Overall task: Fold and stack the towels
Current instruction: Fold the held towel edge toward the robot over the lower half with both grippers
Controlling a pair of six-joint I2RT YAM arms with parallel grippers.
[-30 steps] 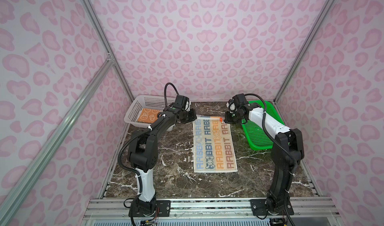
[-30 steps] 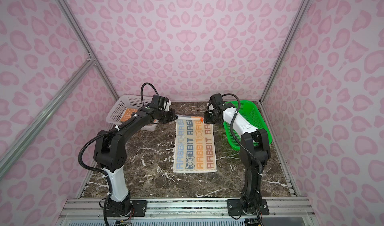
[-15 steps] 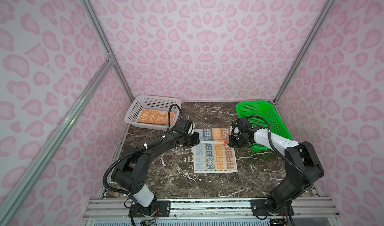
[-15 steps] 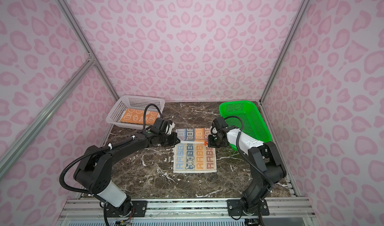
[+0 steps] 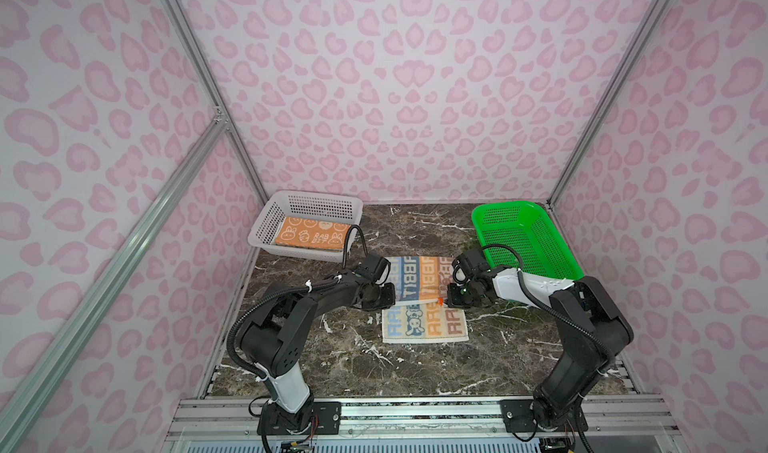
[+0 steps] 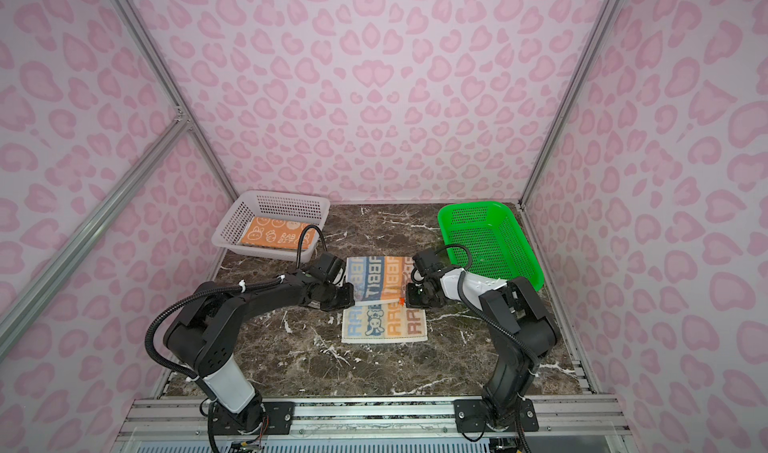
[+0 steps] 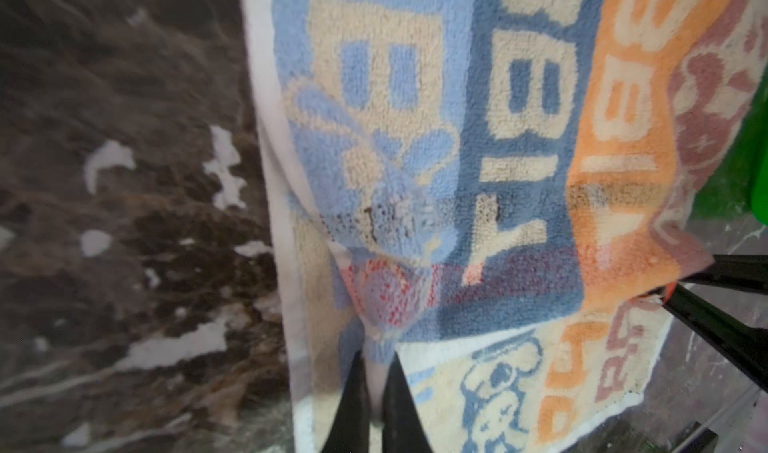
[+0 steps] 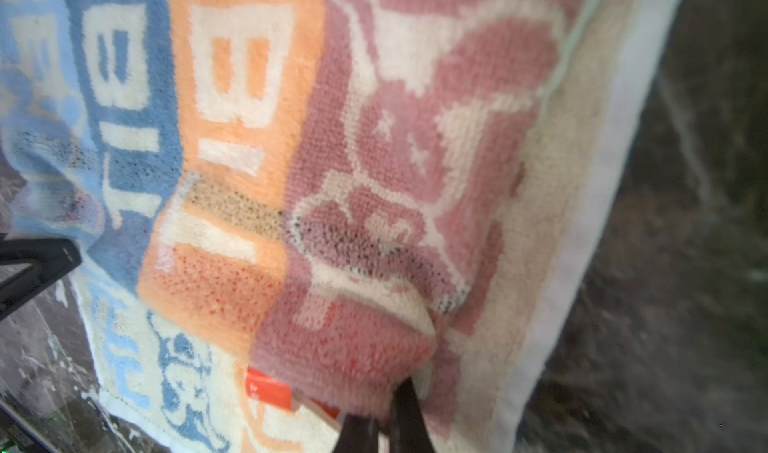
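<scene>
Fuzzy looped terry cloth on the block-letter towel [image 5: 419, 280]; polished, veined marble-look tabletop [image 5: 353, 367]; glossy perforated plastic for green basket [image 5: 498, 216], duller for white basket [image 5: 316, 201].

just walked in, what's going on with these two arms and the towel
Two robot arms are folding a lettered towel on the marble table. The left gripper and the right gripper are each shut on a corner of its far edge, holding it over the towel's middle, so only the near strip shows face up. An orange towel lies folded in the white basket.
</scene>
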